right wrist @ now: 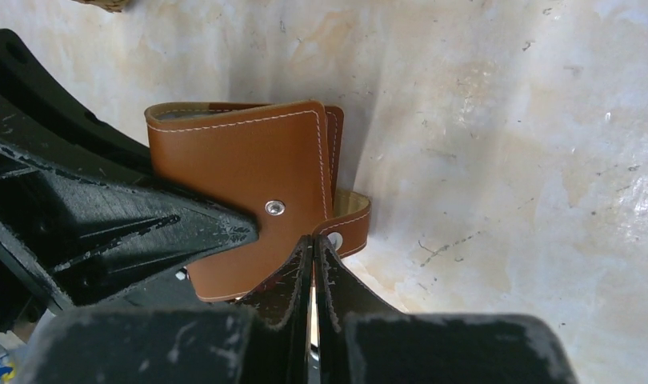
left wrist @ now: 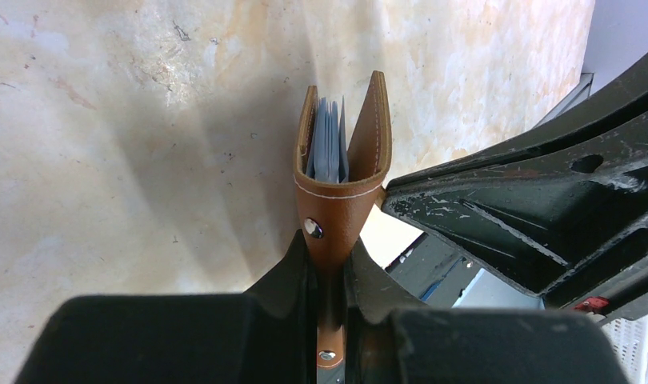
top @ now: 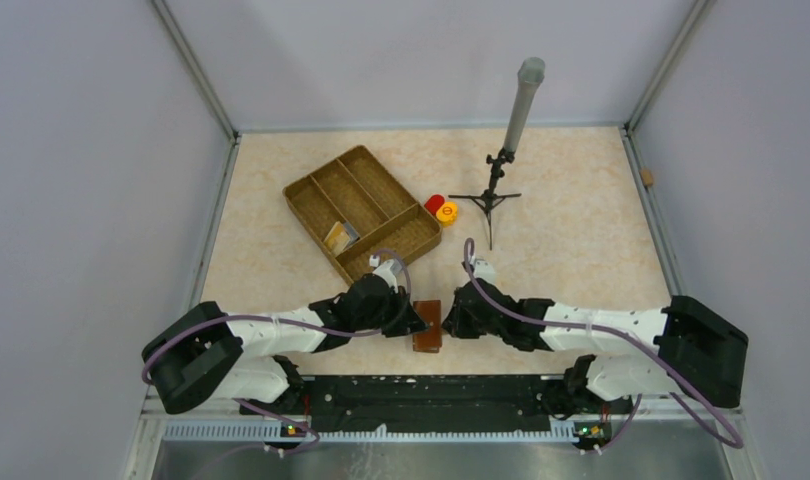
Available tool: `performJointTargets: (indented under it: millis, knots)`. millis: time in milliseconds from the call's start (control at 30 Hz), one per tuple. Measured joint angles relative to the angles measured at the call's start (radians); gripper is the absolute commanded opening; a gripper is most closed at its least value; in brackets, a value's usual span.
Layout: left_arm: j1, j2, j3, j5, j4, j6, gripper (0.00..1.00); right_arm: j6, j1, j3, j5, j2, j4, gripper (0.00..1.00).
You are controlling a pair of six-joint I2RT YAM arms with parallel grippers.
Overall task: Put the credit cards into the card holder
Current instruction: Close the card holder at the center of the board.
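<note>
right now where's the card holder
In the top view the card holder is at centre near the table's front edge, nearer the arms than the wicker tray, between the left hand, which clamps it, and the right hand.

two white-and-black arms (top: 281,330), purple cables (top: 601,328), scuffed black fingers (right wrist: 285,280)

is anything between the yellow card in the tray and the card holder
Yes. The yellow card lies in the wicker tray. In the top view, the tray's near wall and the left arm sit between it and the card holder.
</note>
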Motion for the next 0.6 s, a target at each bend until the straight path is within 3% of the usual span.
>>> performJointTargets:
  millis: [600]
  knots:
    - [0.0, 0.0, 0.0, 0.0, -0.001, 0.001, 0.0, 0.034, 0.0, -0.181, -0.021, -0.082, 0.341, 0.0]
